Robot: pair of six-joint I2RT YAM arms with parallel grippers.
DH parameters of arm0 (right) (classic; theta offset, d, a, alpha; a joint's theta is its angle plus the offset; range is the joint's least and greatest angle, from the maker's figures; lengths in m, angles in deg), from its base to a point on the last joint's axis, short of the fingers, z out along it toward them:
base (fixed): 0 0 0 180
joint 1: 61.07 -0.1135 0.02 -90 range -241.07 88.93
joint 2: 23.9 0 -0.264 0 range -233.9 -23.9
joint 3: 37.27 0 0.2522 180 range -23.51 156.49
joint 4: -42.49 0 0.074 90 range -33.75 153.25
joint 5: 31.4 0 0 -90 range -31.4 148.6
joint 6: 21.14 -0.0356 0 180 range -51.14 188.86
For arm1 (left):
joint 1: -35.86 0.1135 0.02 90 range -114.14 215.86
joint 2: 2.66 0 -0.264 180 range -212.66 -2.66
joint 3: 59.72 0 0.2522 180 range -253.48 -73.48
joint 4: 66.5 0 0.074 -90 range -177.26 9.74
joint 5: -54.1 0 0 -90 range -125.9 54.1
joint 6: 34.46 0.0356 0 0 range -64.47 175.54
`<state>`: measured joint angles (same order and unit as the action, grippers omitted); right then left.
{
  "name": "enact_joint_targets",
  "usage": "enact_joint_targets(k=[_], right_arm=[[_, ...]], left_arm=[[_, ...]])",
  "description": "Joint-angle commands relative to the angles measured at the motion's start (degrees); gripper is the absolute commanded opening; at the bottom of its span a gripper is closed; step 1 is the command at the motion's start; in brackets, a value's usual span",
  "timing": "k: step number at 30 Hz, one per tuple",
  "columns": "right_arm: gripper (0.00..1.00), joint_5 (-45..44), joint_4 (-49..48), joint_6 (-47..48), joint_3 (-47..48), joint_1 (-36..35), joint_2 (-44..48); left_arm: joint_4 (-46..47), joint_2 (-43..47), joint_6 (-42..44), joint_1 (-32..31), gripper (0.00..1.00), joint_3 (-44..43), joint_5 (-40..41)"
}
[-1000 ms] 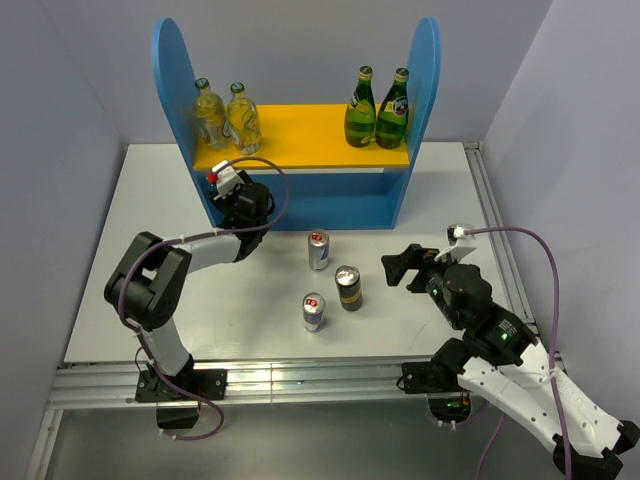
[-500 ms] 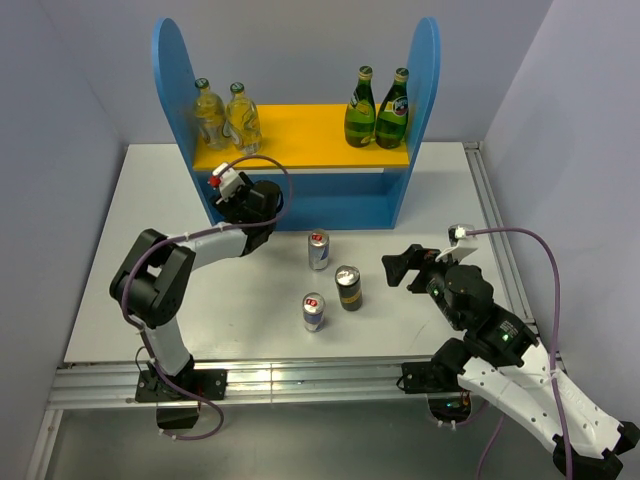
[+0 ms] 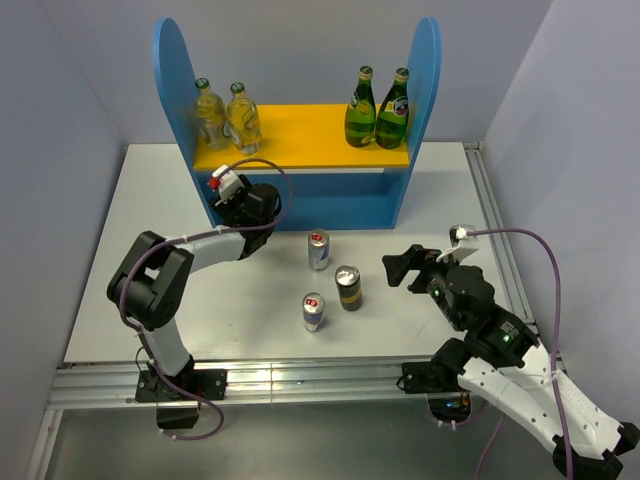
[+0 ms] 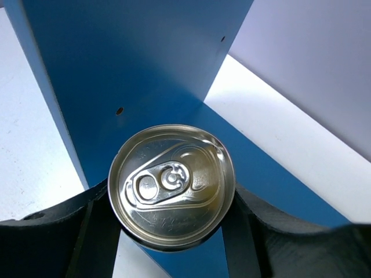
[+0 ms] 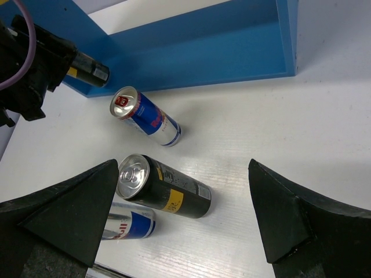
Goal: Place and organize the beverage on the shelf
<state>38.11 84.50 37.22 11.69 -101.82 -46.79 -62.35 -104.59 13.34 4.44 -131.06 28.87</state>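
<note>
Our left gripper (image 3: pixel 248 205) clamps a black-and-gold can (image 4: pixel 171 185) upright at the left front corner of the blue shelf (image 3: pixel 425 90), on its bottom level. We see our right gripper (image 3: pixel 403 268) hovering with jaws spread above the table (image 3: pixel 440 200), right of two silver cans (image 3: pixel 318 250) (image 3: pixel 313 312) and one dark can (image 3: pixel 348 288). Four bottles (image 3: pixel 227 115) stand on the yellow board (image 3: pixel 300 135).

The right tool (image 5: pixel 183 165) hangs with its fingers spread wide over the white counter (image 5: pixel 278 127). On the counter, a black-and-gold can (image 5: pixel 165 188) stands between a far silver can (image 5: pixel 148 117) and a near silver can (image 5: pixel 128 225). At far left, the left tool (image 5: pixel 55 61) grips a dark can (image 5: pixel 87 68) at the left end of the blue shelf (image 5: pixel 203 46), by its bottom board.
</note>
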Motion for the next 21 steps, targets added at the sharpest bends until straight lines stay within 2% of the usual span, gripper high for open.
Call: enact_joint_targets(k=[1, 5, 9, 12, 21], right_arm=[[1.00, -1.2, -2.4, 0.4, -0.7, -0.6, 1.0], [1.00, -1.2, -2.6, 0.4, -0.7, -0.7, 1.2], [1.00, -1.3, -2.7, 0.7, -0.7, -0.6, 1.3], [1.00, -1.3, -2.7, 0.5, -0.7, -0.7, 1.5], [1.00, -1.4, -2.2, 0.1, -0.7, -1.0, 2.6]], left_arm=[[-2.5, -0.6, 11.9, 0.3, 0.00, 3.3, -14.9], [-4.6, 3.7, 12.0, 0.0, 0.00, 6.5, -17.9], [-2.2, 12.4, 12.9, -0.8, 0.00, 12.7, -22.5], [-0.9, 15.4, 14.3, -0.9, 0.00, 15.3, -26.0], [2.0, 12.1, 17.4, -1.3, 0.00, 12.0, -22.0]])
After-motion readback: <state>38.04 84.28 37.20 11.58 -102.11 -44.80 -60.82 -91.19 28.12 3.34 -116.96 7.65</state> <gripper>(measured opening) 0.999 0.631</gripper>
